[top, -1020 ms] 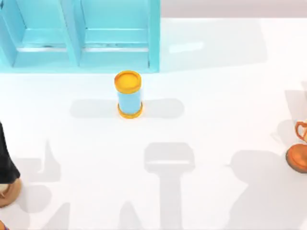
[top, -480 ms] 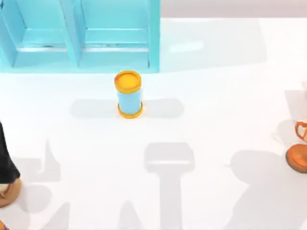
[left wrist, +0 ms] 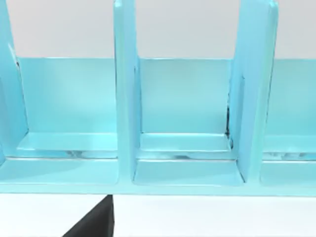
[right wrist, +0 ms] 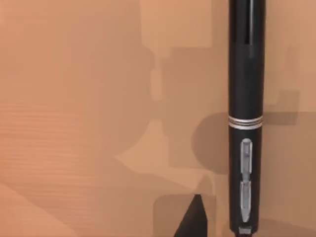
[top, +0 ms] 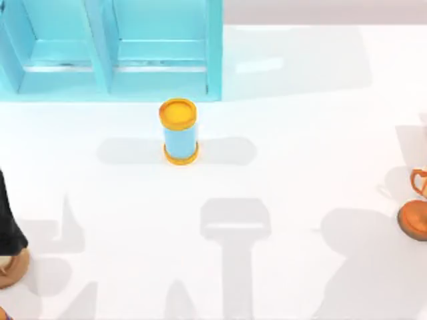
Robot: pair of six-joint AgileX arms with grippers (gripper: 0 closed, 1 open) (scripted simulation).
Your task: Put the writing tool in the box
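Observation:
The writing tool (right wrist: 246, 113) is a slim black pen with a silver band and a metal clip. It lies flat on an orange-brown wooden surface in the right wrist view. A dark part of my right gripper (right wrist: 193, 219) shows beside it, apart from it. The box (top: 113, 47) is a light blue rack with upright dividers at the table's back left. The left wrist view faces its compartments (left wrist: 185, 123) from close by, with a dark part of my left gripper (left wrist: 96, 224) in front of them.
A blue cylinder with orange ends (top: 179, 132) stands upright in front of the box. An orange cup-shaped object (top: 416, 210) sits at the right edge of the table. At the left edge is a dark object on an orange base (top: 8, 233). Arm shadows fall on the white table (top: 300, 133).

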